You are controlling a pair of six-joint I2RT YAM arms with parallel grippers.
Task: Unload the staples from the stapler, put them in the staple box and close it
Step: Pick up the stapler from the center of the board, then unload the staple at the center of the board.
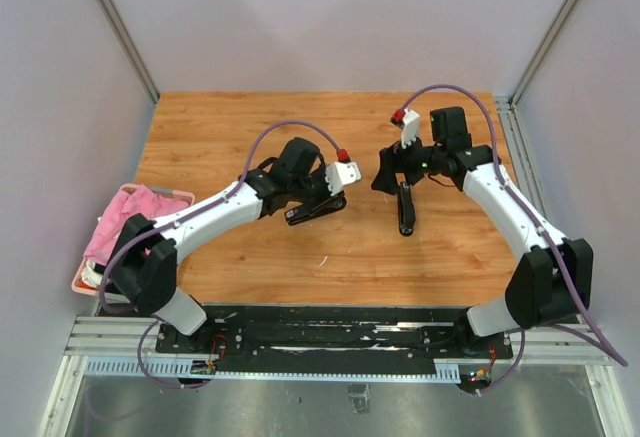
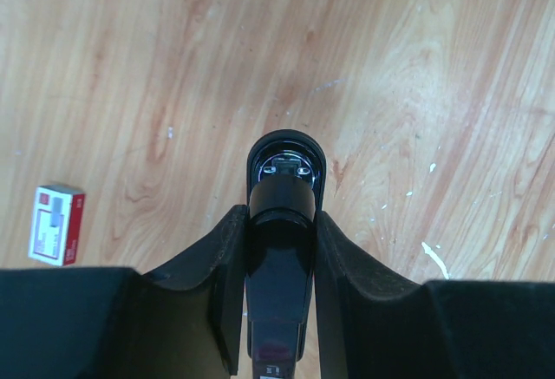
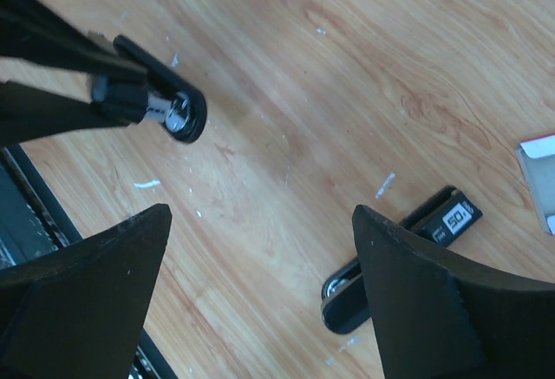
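My left gripper (image 2: 279, 231) is shut on a black stapler (image 2: 284, 166), held just above the wooden table; in the top view this stapler (image 1: 315, 209) pokes out to the lower left of the gripper (image 1: 300, 212). Its open nose shows a bit of silvery metal. A second black stapler (image 3: 408, 245) lies flat on the table, partly behind my right finger (image 3: 434, 301). The right gripper (image 3: 260, 223) hangs open over bare wood, with nothing between its fingers. Loose staples, tiny pale strips (image 3: 385, 185) (image 2: 435, 259), lie scattered on the wood.
A small red-and-white box (image 2: 56, 223) lies on the table left of the held stapler. A pink tray (image 1: 80, 282) with a pink cloth (image 1: 135, 212) sits at the table's left edge. Grey walls surround the table.
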